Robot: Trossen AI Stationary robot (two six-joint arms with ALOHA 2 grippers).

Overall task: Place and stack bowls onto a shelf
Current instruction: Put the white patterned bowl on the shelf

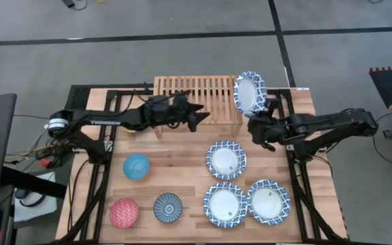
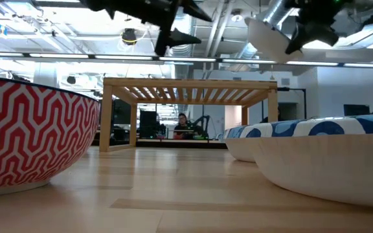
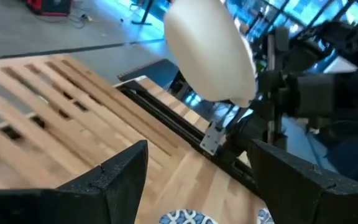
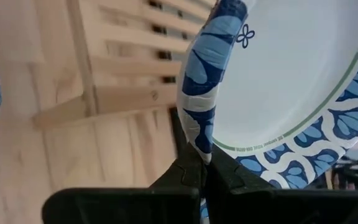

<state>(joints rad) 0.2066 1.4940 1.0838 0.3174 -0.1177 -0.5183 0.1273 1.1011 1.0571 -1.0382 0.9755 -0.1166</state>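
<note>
Wood shelf: we see the shelf (image 1: 197, 97) at the upper middle of the high view, its slatted top bare; the low view shows it from the side, standing on short legs at mid-frame.
Right gripper: we find the right gripper (image 4: 202, 169) pinched together on the rim of a white bowl (image 1: 250, 92), which is held tilted in the air at the shelf's right end.
Right wrist view: only here do we see the fingers meeting on the blue patterned rim.
Left gripper: we see the left gripper (image 1: 194, 118) over the shelf's front edge, fingers apart and holding nothing; its wrist view shows the gap between them and the white bowl's pale underside.
Other white bowls: three (image 1: 226, 159) (image 1: 224, 205) (image 1: 269, 201) lie at lower right in the high view.
Small bowls: light blue (image 1: 136, 166), red (image 1: 124, 212) and dark blue (image 1: 168, 207) sit at lower left.
Low view: we see the red bowl large at left.
</note>
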